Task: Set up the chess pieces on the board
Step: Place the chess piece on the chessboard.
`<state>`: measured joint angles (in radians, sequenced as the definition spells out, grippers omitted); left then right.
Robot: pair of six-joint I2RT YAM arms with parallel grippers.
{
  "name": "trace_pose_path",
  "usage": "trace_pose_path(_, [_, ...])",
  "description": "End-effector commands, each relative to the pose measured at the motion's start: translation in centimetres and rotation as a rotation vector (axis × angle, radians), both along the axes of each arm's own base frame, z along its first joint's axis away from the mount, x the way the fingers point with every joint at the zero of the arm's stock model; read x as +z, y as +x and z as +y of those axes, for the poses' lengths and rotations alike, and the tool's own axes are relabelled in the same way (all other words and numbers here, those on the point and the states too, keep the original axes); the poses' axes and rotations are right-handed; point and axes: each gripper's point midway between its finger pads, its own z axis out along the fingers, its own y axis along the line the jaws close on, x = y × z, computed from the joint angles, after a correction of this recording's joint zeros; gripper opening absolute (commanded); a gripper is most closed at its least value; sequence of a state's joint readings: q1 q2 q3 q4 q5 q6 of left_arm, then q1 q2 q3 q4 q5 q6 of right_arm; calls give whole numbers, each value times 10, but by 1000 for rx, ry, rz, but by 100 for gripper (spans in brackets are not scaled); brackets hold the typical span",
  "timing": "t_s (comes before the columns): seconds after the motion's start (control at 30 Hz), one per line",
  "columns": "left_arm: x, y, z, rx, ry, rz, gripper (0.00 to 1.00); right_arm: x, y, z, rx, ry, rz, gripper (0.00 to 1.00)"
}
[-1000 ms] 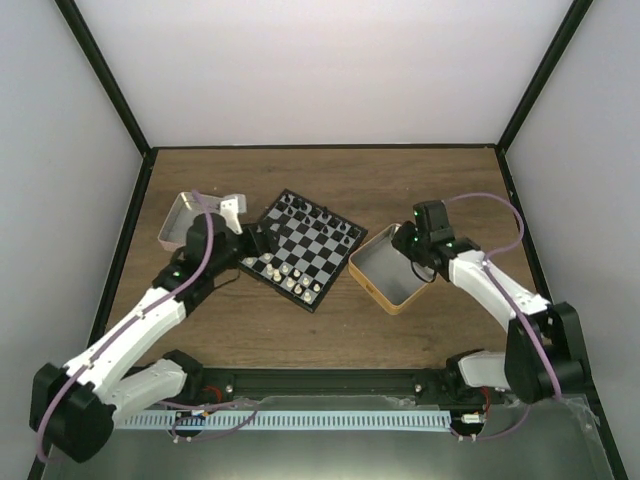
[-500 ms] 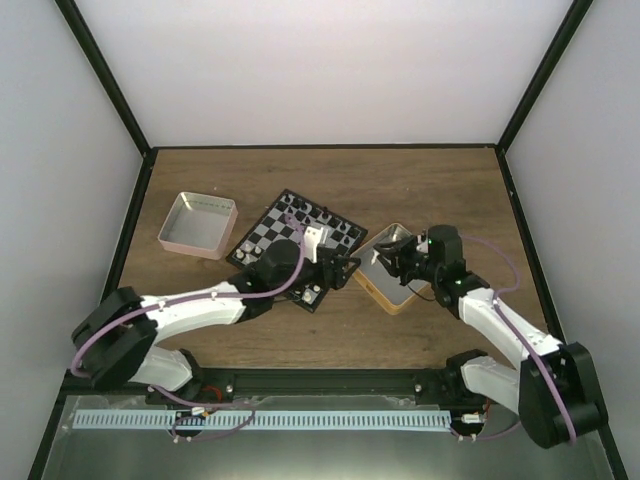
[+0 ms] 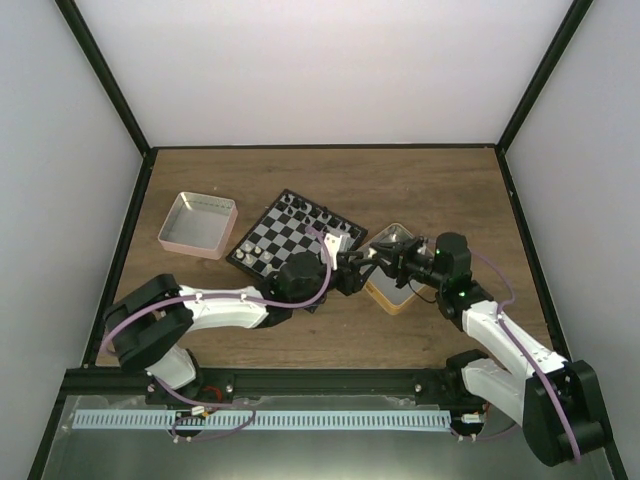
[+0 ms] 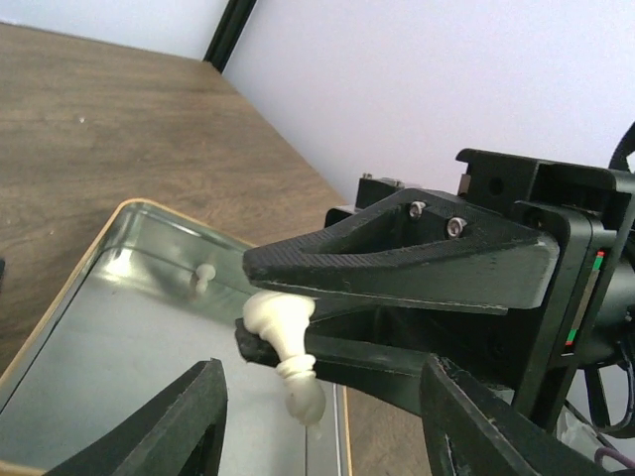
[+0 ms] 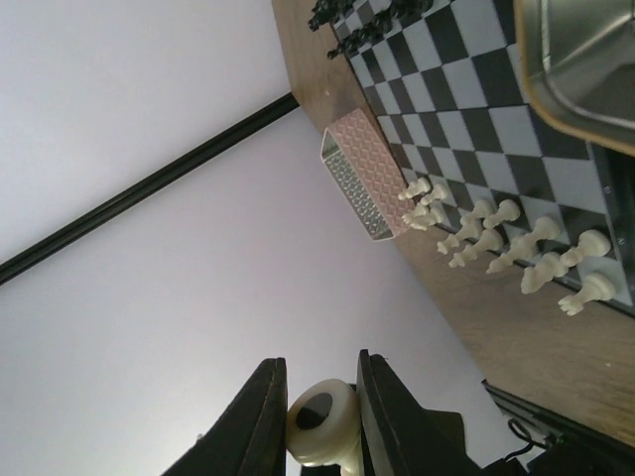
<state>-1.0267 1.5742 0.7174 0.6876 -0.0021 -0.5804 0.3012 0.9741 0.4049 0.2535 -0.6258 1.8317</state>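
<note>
One cream piece (image 4: 283, 332) hangs head-down above the tin (image 4: 60, 327), its base pinched in the right gripper (image 5: 317, 392), its tip blurred. Left gripper (image 4: 322, 397) fingers stand apart on either side, not touching it. Overhead, the left arm (image 3: 230, 305) hides the board (image 3: 285, 230) at its near corner.

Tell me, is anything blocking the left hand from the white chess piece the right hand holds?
Nothing visible does. The white chess piece sits pinched in the right hand over the tin. The left hand has its open fingers facing it, with only air between.
</note>
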Motion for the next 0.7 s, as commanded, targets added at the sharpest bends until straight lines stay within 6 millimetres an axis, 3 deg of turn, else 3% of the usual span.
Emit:
trace_pose_path(0.0, [19, 0, -6, 13, -75, -61, 52, 12, -3, 4, 29, 63, -15, 15])
trace_pose_path(0.37, [21, -2, -4, 9, -106, -102, 25, 13, -7, 4, 33, 76, -8, 15])
trace_pose_path(0.57, [15, -3, -3, 10, -92, -97, 36, 17, -6, 4, 29, 84, -19, 15])
trace_pose_path(0.67, [12, -5, -2, 1, -98, -87, 36, 19, -6, 4, 29, 97, -21, 15])
